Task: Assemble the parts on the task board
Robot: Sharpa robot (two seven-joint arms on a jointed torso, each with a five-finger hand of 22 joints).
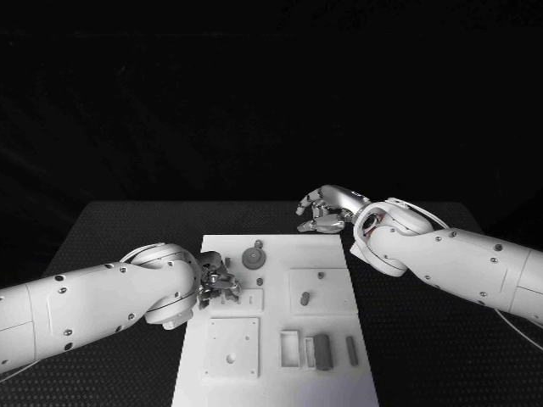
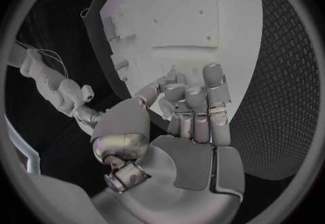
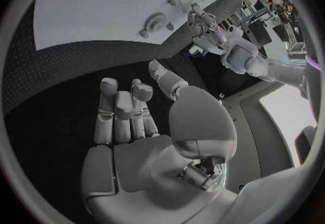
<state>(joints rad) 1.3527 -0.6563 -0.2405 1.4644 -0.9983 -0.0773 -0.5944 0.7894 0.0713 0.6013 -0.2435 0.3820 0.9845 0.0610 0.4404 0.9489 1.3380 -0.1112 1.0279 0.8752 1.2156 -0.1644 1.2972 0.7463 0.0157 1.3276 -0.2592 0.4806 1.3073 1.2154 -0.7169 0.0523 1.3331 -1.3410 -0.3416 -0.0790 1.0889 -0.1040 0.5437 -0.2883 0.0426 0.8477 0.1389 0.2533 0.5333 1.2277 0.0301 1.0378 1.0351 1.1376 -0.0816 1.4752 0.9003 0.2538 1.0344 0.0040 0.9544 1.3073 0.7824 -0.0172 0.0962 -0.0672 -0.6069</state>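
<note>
Task board [image 1: 277,318] | parts [image 1: 321,350] lying loose, most assembly remaining | left hand [image 1: 218,282] working at board, grasp unclear | right hand [image 1: 328,208] hovering empty, fingers loosely apart

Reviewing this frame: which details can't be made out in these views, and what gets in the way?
- Whether the left robot hand holds a part: in the head view its fingers cover the spot on the task board; in the left wrist view its curled fingers hide it.
- The task board's near end: cut off by the head view's bottom edge.
- The gear-like part: too small to identify.

White task board [image 1: 333,339], grey parts [image 1: 321,351], black dimpled table [image 1: 431,339], silver left hand [image 1: 218,283]
</note>
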